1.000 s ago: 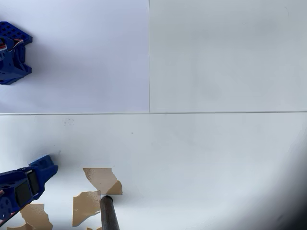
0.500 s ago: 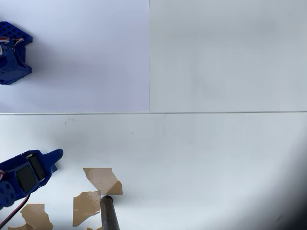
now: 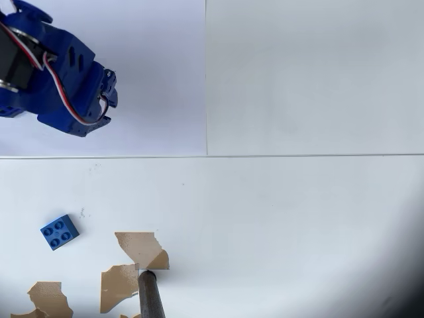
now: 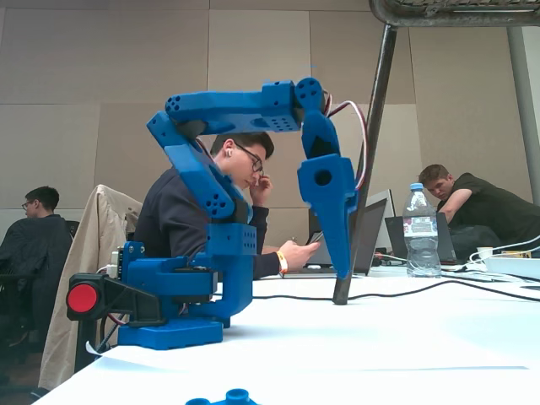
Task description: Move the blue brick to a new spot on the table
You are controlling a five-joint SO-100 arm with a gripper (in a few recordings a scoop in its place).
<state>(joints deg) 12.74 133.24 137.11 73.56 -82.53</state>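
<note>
Near the upper left corner of the overhead view, the blue gripper (image 3: 106,93) is hanging above the white table (image 3: 298,218), with red, white and black wires looping along its side; its tip is pointing toward the middle of the picture, and whether the fingers are apart or together cannot be told from this angle. Nothing is showing between the fingers, and the gripper is touching no object. Well below it in that view, the blue brick (image 3: 59,232) is lying flat on the table near the left edge, its four round studs facing up and its sides turned slightly askew to the table seams. Just to the right of the brick, brown chipped patches (image 3: 140,246) are breaking the white surface, and a dark pole (image 3: 150,295) is rising from among them at the bottom edge. From the side, the fixed view is showing the whole arm (image 4: 245,186) standing on its blue base, folded up and over, with the gripper (image 4: 337,253) pointing straight down and its tip hanging clear above the table (image 4: 405,337); here too the fingers are reading as one narrow shape, so their spacing cannot be judged. At the very bottom edge of this side view, the studs of the blue brick (image 4: 228,396) are just peeking into the picture. Behind the table, people are sitting at laptops, and a water bottle (image 4: 419,229) is standing upright at the right.
</note>
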